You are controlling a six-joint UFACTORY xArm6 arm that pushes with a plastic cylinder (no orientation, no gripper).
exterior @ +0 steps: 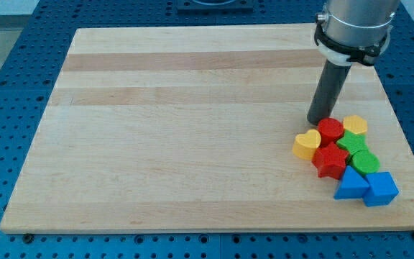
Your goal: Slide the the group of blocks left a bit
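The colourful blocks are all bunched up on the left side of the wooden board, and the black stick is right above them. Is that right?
Not quite. The camera view shows the bunch on the view's right side of the wooden board, not the left. The rest holds: my tip sits just above the bunch, beside the red block at its top, with the yellow heart lower left.

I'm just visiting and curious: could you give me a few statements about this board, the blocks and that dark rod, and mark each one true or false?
1. The blocks sit bunched near the view's bottom right of the wooden board. True.
2. My tip is at the view's bottom left corner. False: it is just above the bunch, beside the red cylinder.
3. The yellow heart is the leftmost block in view. True.
4. Both blue blocks lie at the top of the bunch. False: the blue triangle and blue cube are at its bottom.
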